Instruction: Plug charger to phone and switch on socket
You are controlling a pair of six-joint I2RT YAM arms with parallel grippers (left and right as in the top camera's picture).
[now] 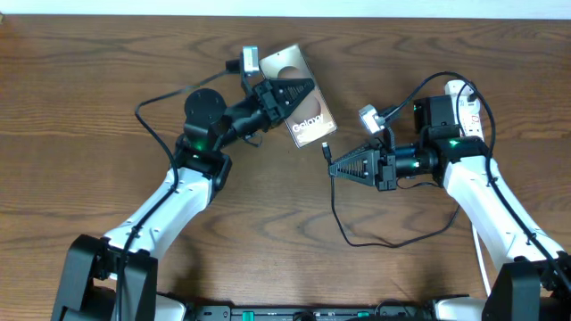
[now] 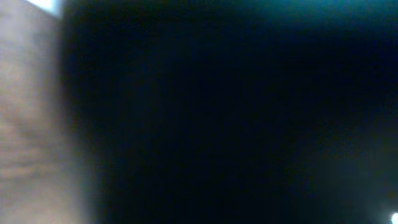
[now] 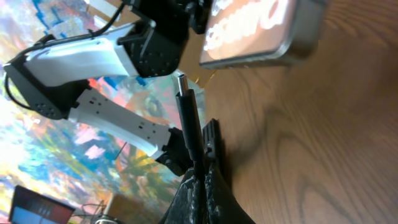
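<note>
Above the wooden surface (image 1: 89,107), your left claw (image 1: 308,86) clamps the phone (image 1: 312,125) while your right claw (image 1: 335,169) pinches the charger (image 1: 327,152), its tip near but not yet plugged in, so plugging and switching the socket (image 1: 468,102) likely remain.

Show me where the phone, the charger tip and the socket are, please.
phone (image 1: 312,123), overhead view, on the lettered face.
charger (image 3: 188,118), right wrist view, on the black connector body just below the metal tip.
socket (image 1: 471,107), overhead view, on its white casing.
</note>
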